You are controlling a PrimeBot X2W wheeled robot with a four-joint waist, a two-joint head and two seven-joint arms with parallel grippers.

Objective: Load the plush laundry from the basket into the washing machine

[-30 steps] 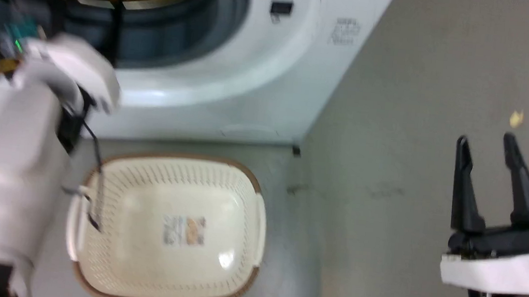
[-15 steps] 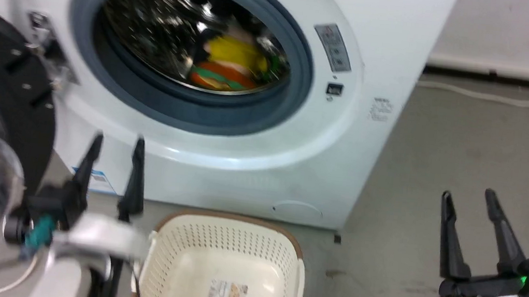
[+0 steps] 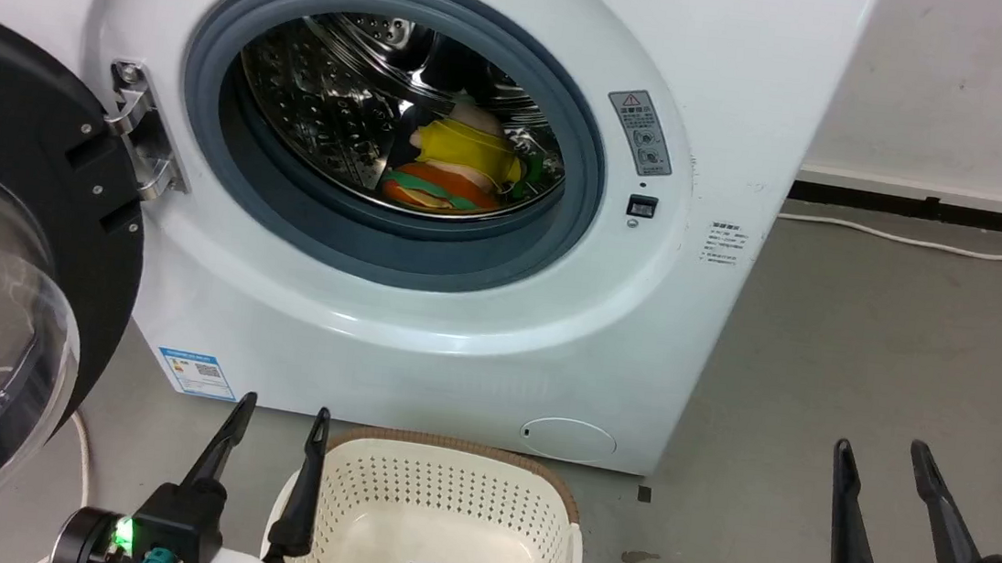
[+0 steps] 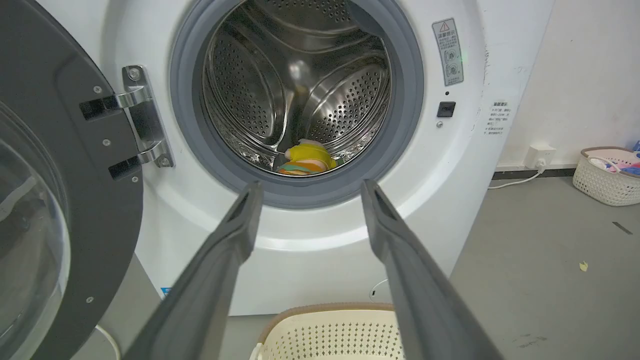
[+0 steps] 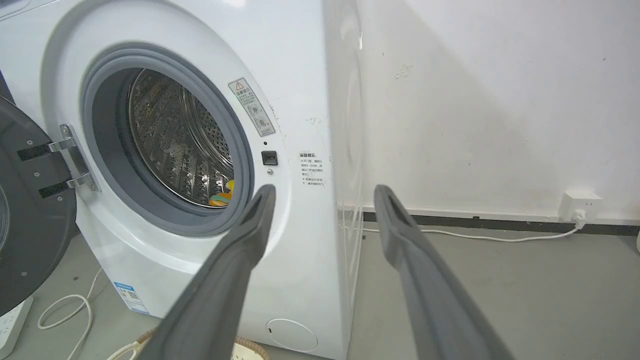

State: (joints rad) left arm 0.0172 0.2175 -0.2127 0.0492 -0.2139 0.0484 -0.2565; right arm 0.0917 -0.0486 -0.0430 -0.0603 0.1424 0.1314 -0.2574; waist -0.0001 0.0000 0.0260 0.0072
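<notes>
**Both toys in the drum, door wide open**

Two plush toys lie together low in the washer's (image 3: 738,111) steel drum (image 3: 325,108). One is an orange burger plush (image 3: 436,191) with green and red trim. The other, a yellow plush (image 3: 464,145), is pressed against its top. They look soft and squashy on the hard, shiny, hole-punched metal.

The cream basket (image 3: 443,506), perforated plastic with a brown rim, stands on the floor (image 3: 873,336) just in front of the washer. The part in view holds no toys.

The left pincer (image 3: 284,412) hangs at the basket's left edge and the right pincer (image 3: 880,451) is well off to the right. Both are spread and hold nothing.

Loading looks finished. The toys sit near the grey rubber gasket (image 3: 590,170), so the black-rimmed bubble door (image 3: 27,144) could pinch one if swung shut. The basket looks light and could skid if the left pincer brushes it.
</notes>
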